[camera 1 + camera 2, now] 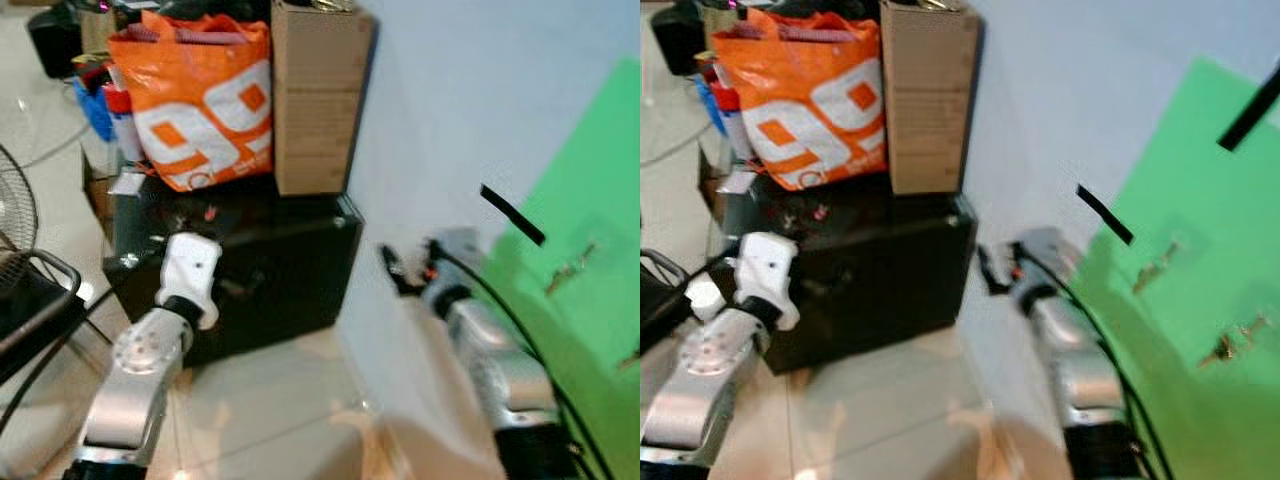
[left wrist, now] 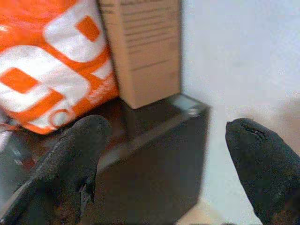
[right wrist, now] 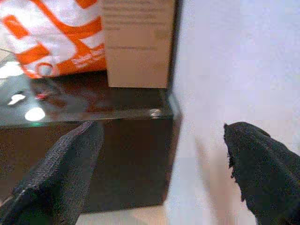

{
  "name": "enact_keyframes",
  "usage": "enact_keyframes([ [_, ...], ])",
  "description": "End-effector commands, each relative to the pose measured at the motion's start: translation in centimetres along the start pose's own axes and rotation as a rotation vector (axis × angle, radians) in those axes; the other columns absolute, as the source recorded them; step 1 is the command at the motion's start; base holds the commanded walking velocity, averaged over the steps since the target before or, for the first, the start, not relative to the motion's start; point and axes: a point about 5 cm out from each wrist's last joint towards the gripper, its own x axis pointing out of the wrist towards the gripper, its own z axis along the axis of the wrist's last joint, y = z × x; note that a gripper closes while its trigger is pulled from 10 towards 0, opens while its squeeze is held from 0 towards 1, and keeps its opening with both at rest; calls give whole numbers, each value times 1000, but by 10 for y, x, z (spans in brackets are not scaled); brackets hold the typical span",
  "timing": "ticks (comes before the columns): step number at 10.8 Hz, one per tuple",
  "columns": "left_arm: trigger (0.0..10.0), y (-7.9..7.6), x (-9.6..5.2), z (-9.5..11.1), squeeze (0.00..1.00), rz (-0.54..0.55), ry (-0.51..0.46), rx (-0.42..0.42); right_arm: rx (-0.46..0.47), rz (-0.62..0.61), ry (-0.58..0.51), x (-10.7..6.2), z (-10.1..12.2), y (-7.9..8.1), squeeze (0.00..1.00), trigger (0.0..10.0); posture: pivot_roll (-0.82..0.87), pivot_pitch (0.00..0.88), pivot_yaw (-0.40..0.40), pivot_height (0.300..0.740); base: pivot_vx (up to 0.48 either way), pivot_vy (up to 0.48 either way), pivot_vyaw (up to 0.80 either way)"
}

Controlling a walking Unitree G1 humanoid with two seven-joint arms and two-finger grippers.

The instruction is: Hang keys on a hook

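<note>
Both grippers spread wide and empty, left gripper (image 2: pixel 164 164) and right gripper (image 3: pixel 161 164) facing the black surface (image 1: pixel 300 260); keys (image 1: pixel 570 268) hang centre right on green board (image 1: pixel 590 200), so turn right first.

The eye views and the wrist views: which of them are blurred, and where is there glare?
Both eye views are blurred; the keys on the green sheet are smeared. Right wrist view is sharper, with bright glare spots on the black cabinet top. Left wrist view is soft; the fingers are out of focus.

Keys (image 1: pixel 570 268) on the green sheet (image 1: pixel 590 190) are blurred, hooks indistinguishable.
</note>
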Motion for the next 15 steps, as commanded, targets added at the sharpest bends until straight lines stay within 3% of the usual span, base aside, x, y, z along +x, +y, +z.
enact_keyframes([
  [1, 10000, 8, 2, 5, 0, 21, -17, 24, 3, -7, -26, 2, 6, 5, 1000, 10000, 54, 0, -75, 740, 307, 0, 0],
  [4, 10000, 9, 3, 5, 0, 28, -17, 6, -15, 28, -21, 1, 3, 8, 1000, 10000, 38, 0, -61, 740, 321, 0, 148],
  [7, 10000, 6, 7, 9, 0, 5, -26, 12, -12, 14, -32, -1, 8, 5, 1000, 10000, 38, 0, -62, 740, 336, 0, 800],
  [15, 10000, 11, 11, 9, 0, 24, -32, -5, -31, -15, -28, 4, 7, 3, 1000, 10000, 31, 0, -55, 740, 355, 0, 0],
])
